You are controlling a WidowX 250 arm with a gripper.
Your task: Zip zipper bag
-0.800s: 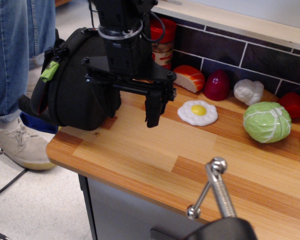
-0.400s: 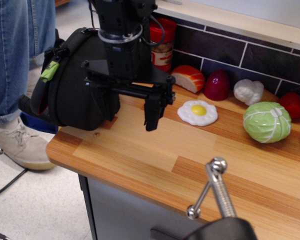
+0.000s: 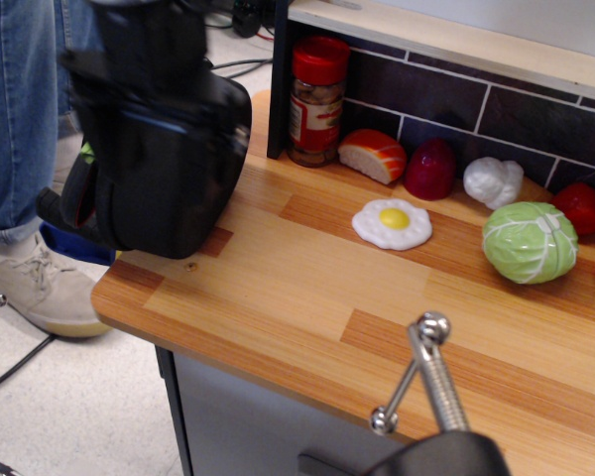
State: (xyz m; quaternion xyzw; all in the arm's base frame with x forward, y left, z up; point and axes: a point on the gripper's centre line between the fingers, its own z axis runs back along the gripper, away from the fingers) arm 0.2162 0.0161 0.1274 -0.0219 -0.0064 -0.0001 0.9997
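The zipper bag (image 3: 178, 178), large, black and padded, stands upright at the far left end of the wooden counter (image 3: 307, 297), with its straps hanging off the left edge. My gripper (image 3: 139, 55) is a blurred black mass at the top left, over and in front of the bag's upper part. Its fingers do not show apart from the bag, so I cannot tell whether it is open or shut. The bag's zipper and most of its lime-green tag are hidden behind the gripper.
A red-lidded jar (image 3: 317, 99), a bread slice (image 3: 372, 156), a dark red vegetable (image 3: 431, 169), a white vegetable (image 3: 493, 181), a fried egg (image 3: 393, 223) and a green cabbage (image 3: 530, 241) lie along the tiled back wall. A person's jeans leg (image 3: 20, 109) stands at the left. A metal clamp handle (image 3: 431, 372) is in front.
My gripper, which hung open over the counter right of the bag, has swung fast up and to the left and now covers the bag's top. The bag and the toy foods have not moved.
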